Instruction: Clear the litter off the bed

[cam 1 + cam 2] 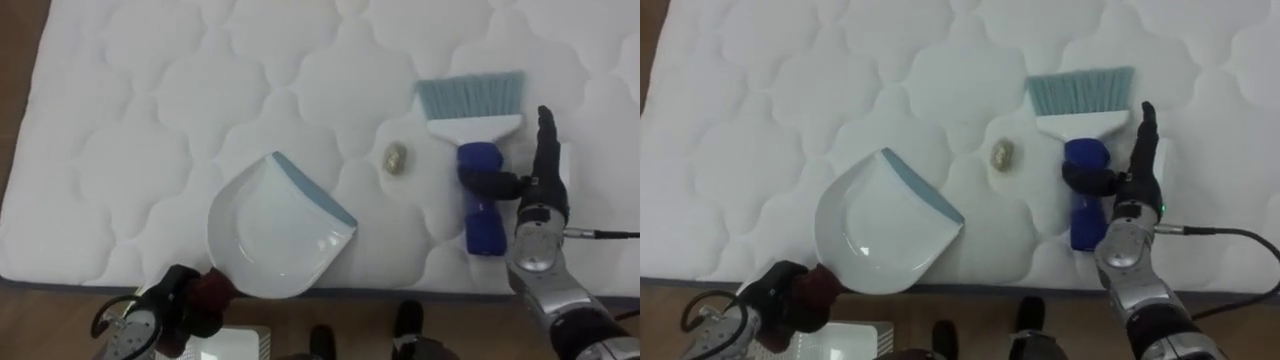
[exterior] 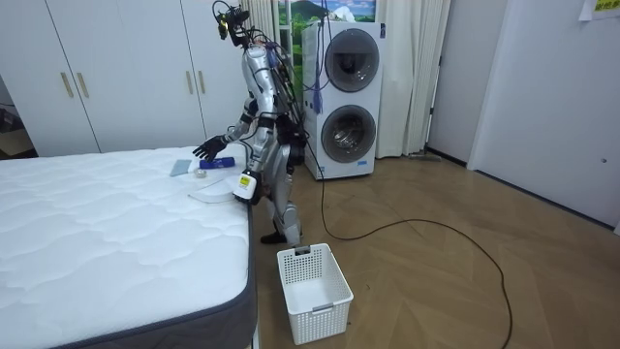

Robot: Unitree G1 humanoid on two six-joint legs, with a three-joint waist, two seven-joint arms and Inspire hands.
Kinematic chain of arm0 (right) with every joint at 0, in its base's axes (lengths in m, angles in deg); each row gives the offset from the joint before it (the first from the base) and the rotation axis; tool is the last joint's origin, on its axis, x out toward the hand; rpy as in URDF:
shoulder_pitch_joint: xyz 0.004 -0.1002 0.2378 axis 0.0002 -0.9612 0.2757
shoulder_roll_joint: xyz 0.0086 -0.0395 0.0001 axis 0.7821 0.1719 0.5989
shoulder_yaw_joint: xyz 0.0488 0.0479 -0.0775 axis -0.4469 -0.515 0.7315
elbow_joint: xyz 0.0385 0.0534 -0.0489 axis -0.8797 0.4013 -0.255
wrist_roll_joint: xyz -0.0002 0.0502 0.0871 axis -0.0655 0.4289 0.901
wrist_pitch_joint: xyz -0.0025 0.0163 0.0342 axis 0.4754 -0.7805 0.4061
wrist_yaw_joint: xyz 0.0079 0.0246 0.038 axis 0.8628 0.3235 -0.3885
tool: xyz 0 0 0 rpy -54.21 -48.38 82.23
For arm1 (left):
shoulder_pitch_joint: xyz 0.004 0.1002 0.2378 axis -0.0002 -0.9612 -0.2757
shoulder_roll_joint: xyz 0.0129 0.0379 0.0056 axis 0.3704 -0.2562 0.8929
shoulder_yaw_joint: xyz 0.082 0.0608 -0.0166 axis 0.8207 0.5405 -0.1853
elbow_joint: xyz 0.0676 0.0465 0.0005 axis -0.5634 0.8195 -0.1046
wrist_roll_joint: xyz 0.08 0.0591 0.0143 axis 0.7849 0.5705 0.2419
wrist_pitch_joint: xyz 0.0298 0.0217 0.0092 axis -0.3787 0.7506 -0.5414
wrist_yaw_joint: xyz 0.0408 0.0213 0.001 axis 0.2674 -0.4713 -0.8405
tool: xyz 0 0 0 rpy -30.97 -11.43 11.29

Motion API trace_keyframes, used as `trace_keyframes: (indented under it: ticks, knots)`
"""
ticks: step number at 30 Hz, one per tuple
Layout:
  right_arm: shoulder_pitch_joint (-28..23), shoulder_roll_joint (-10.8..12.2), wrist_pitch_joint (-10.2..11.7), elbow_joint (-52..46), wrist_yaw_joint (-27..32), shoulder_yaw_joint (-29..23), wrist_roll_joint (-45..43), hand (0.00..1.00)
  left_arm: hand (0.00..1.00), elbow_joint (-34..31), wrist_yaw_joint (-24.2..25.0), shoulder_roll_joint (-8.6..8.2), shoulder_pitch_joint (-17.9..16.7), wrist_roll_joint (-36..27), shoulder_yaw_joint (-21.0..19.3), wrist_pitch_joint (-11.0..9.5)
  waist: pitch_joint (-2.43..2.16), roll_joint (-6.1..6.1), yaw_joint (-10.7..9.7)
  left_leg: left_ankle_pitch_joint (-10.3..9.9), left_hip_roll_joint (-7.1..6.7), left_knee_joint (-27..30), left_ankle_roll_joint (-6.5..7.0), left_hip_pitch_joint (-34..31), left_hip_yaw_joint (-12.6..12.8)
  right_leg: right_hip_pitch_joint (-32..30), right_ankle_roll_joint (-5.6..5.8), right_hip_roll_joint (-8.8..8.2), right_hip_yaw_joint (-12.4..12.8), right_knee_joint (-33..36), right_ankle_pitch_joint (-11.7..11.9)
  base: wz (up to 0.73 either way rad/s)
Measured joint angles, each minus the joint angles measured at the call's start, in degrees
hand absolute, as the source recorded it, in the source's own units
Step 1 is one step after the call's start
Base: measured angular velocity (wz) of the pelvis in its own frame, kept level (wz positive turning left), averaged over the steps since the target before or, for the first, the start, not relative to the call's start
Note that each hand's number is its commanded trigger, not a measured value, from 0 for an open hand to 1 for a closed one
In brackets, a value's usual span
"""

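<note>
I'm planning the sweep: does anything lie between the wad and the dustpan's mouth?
Nothing visible does. Only bare mattress lies between the wad and the dustpan, whose open edge faces it.

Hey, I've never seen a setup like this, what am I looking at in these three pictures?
It is a humanoid robot on two legs, leaning over a white quilted mattress. Two pictures come from cameras in its head, looking down; the third is from a camera standing in the room, where a white plastic basket sits on the floor. On the mattress lie a small crumpled beige scrap and a brush with a blue handle and pale blue bristles. Its right hand hovers open beside that brush, thumb over the handle. Its left hand grips the handle of a white dustpan.
</note>
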Motion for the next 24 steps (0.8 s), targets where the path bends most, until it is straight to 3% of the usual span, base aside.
trace_keyframes:
  ticks: [4,14,24]
  knots:
    - [-0.1,0.4,-1.2,0.8,-2.0,0.0,1.4,0.00,1.00,-0.2,-0.7,-0.15,0.0,0.1,0.2,0.0,0.05,0.08,0.3,0.0,0.01,0.0,0.00,0.0,0.0,0.0,0.00,-0.01,0.1,0.0,0.0,0.00]
    - [0.4,0.8,-1.2,-0.2,-2.1,-0.3,3.1,0.00,1.00,-0.1,-2.1,-0.53,-0.2,0.2,0.3,0.1,0.17,0.25,0.6,0.0,0.01,0.5,0.02,-0.7,0.9,-1.3,0.03,0.08,1.8,1.0,-0.1,-0.02]
    - [1.2,0.9,-1.1,-0.2,-1.5,-0.2,3.0,0.00,1.00,-0.2,-3.7,-0.55,-0.6,0.1,0.4,0.0,0.24,0.37,0.4,-0.1,0.06,1.2,0.04,-1.6,0.9,-1.8,-0.25,0.05,0.9,0.9,0.1,0.00]
